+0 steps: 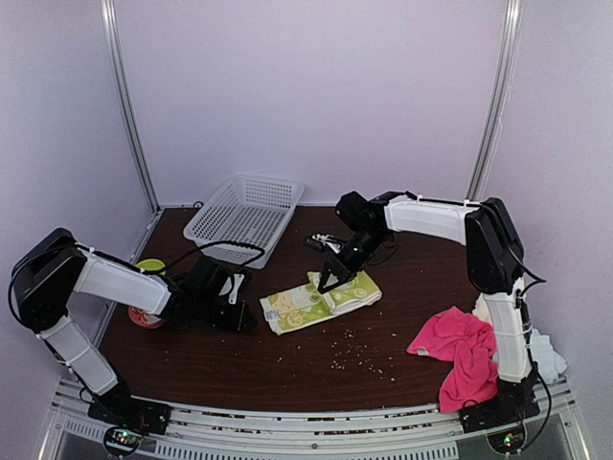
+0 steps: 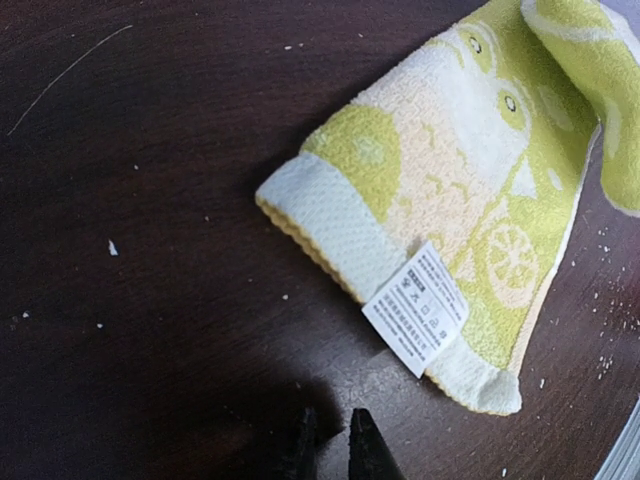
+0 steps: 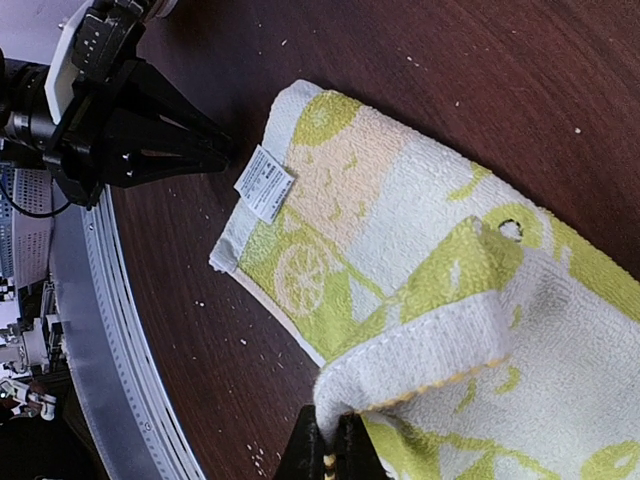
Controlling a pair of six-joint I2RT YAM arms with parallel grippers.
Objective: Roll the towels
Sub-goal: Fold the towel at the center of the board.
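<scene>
the lime-yellow towel [image 1: 316,300] with its white lemon pattern lies near the middle of the dark brown worktop [image 1: 287,369], mostly flat, between the two arms. the right gripper [image 3: 328,455] has its jaws clamped on the towel's far right edge, which is lifted and folded back over the rest of the cloth into a loose flap. the towel's other end stays flat on the wood, with a white care label [image 2: 415,308] sticking out from the hem.

the left gripper [image 2: 332,450] sits low over the worktop just beside that labelled end, tips aimed at it but not touching it. its jaws stand a narrow slit apart with nothing between them.

the hot-pink towel [image 1: 458,347] lies crumpled at the near right of the worktop, against the base of the right arm, well apart from the lime one. a pale cloth [image 1: 548,353] shows just behind that arm at the right edge, mostly hidden. a white plastic mesh basket [image 1: 244,216] sits at the far left of the worktop, tilted. small light crumbs [image 1: 350,353] are scattered on the wood in front of the lime-yellow towel.
</scene>
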